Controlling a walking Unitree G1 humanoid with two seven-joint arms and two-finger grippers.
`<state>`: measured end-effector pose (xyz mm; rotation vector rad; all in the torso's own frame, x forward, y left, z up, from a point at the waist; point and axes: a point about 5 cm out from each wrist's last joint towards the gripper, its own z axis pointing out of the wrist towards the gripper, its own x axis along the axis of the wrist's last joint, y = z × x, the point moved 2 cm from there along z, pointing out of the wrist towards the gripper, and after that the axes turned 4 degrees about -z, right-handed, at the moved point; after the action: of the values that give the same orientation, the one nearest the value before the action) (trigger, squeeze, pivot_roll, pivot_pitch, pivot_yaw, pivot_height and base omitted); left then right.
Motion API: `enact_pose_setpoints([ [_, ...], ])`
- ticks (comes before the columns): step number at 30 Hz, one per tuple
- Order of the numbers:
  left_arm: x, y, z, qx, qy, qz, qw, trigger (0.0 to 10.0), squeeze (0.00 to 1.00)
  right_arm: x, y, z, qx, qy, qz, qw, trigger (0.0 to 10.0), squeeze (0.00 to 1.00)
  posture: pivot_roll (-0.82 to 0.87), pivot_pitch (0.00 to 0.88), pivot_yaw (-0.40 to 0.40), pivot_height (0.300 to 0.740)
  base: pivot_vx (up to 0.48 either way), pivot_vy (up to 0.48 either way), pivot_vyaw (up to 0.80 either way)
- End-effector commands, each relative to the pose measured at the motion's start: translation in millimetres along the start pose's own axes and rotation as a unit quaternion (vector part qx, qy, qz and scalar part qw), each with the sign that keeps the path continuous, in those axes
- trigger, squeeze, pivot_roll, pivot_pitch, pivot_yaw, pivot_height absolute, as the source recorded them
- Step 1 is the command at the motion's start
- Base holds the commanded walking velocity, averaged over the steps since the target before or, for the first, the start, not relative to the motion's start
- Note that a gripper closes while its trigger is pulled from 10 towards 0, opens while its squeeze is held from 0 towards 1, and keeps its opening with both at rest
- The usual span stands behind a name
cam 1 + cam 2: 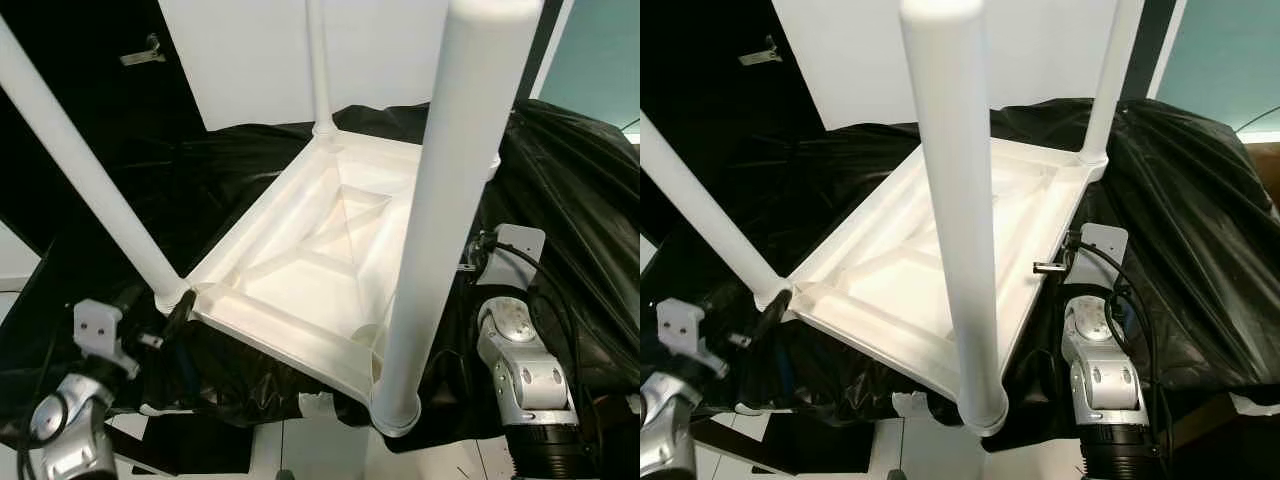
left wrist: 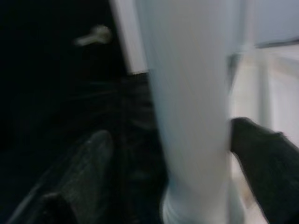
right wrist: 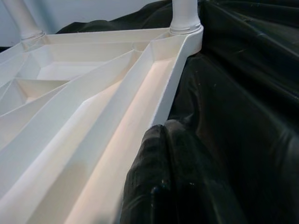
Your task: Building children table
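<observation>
A white children's table [image 1: 262, 318] lies upside down on a black sheet, its ribbed underside facing up and its round legs pointing upward. One leg [image 1: 443, 200] rises close in front of me. Another leg [image 1: 90, 170] slants up at the left. My left gripper [image 1: 178, 312] sits at this leg's base; in the left wrist view it [image 2: 173, 154] is open, with the leg [image 2: 191, 102] between its black fingers [image 2: 88, 177]. My right gripper [image 3: 161, 137] is shut, its tips resting against the outer rim [image 3: 175, 79] of the table's right side.
The black sheet [image 1: 1180, 220] covers the surface under and around the table. A white panel [image 1: 240, 50] stands behind, with a dark door and its handle [image 1: 145, 50] at the left. Pale floor [image 1: 320, 450] shows below the near edge.
</observation>
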<state>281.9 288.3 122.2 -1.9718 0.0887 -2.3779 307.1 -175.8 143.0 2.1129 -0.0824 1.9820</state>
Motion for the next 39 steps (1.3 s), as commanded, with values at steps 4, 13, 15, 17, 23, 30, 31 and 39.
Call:
enact_pose_setpoints([
  [4,-2,8.9,16.7,0.017,-0.002,-0.012,1.000,10.0,0.04,0,2.5,-2.0,-0.006,0.001,-0.002,1.000,10.0,0.00,0.05,0.000,0.062,0.740,0.000,0.000,0.00],
  [13,-4,32.8,27.3,-0.027,0.003,-0.015,1.000,0.0,0.05,0,5.5,-3.6,-0.013,0.001,-0.003,1.000,10.0,0.00,0.04,0.000,0.066,0.740,0.000,0.000,0.00],
  [15,-4,34.7,27.3,-0.030,0.003,-0.014,0.999,0.0,0.05,0,5.8,-3.7,-0.014,0.001,-0.003,1.000,10.0,0.00,0.04,0.000,0.066,0.740,0.000,0.000,0.00],
  [17,-5,38.5,28.3,-0.033,0.002,-0.014,0.999,0.0,0.04,0,6.4,-4.1,-0.015,0.001,-0.003,1.000,10.0,0.00,0.04,0.000,0.064,0.740,0.000,0.000,0.00],
  [23,0,53.0,43.2,-0.043,0.016,-0.027,0.999,0.0,0.02,-1,4.5,-4.0,-0.014,-0.001,-0.001,1.000,10.0,0.00,0.05,0.000,0.063,0.740,0.000,0.000,0.00],
  [30,16,59.0,71.7,-0.035,0.040,-0.040,0.998,0.0,0.00,0,2.1,-3.3,-0.013,-0.001,0.002,1.000,10.0,0.00,0.05,0.000,0.068,0.740,0.000,0.000,0.00],
  [31,18,59.5,74.8,-0.034,0.042,-0.042,0.998,0.0,0.00,0,2.0,-3.2,-0.013,-0.001,0.003,1.000,10.0,0.00,0.05,0.000,0.068,0.740,0.000,0.000,0.00],
  [39,26,61.1,85.4,-0.040,0.052,-0.042,0.997,0.0,0.00,-1,3.2,-5.1,-0.017,-0.002,0.004,1.000,10.0,0.00,0.03,0.000,0.074,0.740,0.000,0.000,0.00],
])
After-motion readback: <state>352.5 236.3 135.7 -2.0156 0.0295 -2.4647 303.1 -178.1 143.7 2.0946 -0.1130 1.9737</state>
